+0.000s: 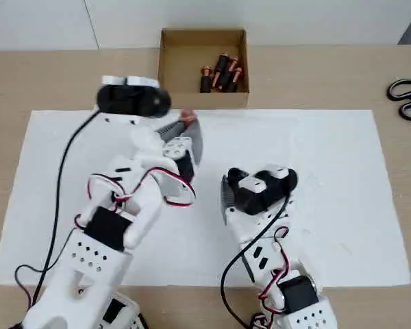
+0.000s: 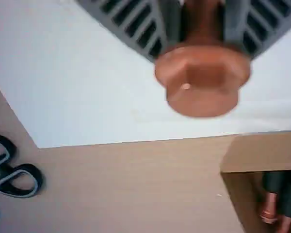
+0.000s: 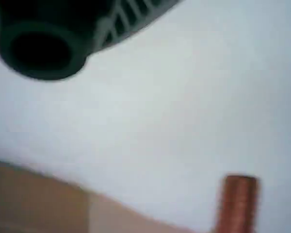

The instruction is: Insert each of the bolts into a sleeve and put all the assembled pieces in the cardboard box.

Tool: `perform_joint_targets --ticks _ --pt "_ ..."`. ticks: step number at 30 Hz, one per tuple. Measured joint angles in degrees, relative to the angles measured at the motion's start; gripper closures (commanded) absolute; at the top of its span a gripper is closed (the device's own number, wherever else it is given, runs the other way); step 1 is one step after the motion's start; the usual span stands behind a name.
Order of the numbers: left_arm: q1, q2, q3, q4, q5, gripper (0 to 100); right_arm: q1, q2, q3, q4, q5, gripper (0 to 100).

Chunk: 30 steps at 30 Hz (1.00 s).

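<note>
High view shows two white robot arms side by side at a light brown wooden table (image 1: pixel 55 75) with a big white paper sheet (image 1: pixel 315 157) on it. The left gripper (image 1: pixel 187 123) is at the far edge of the paper, just in front of the small open brown cardboard box (image 1: pixel 168 65). Its grey ribbed fingers (image 2: pixel 131 26) are clamped on a copper-coloured metal bolt with a six-sided head (image 2: pixel 202 80). The bolt (image 1: pixel 187 115) is outside the box, close to its front wall, and its head pokes out past the fingers.

Inside the box, a little heap of finished pieces, black sleeves with copper bolts in them (image 1: pixel 222 74), lies toward the right corner.

The right gripper (image 1: pixel 226 195) is over the middle of the paper, well apart from the box. In the right wrist view its grey finger (image 3: pixel 131 19) presses on a dark round plastic sleeve with a hole in its end (image 3: pixel 39 48), so the fingers are closed on the sleeve. The open end faces the camera. Farther off in that view, a copper threaded stick (image 3: pixel 238 201) stands near the paper's edge; I cannot tell if it is the same bolt.

A pair of black-handled scissors (image 1: pixel 407 96) lies on the bare wood at the table's right side, off the paper
</note>
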Motion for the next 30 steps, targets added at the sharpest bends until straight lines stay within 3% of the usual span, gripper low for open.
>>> perform_joint_targets --ticks 9,30 --pt "5.8 0.0 7.56 -10.11 -1.05 99 -3.87 0.0 0.0 3.34 0.0 99.5" --pt "7.56 0.0 17.41 -24.35 -1.05 99 -3.78 0.0 0.0 3.43 0.0 99.5"
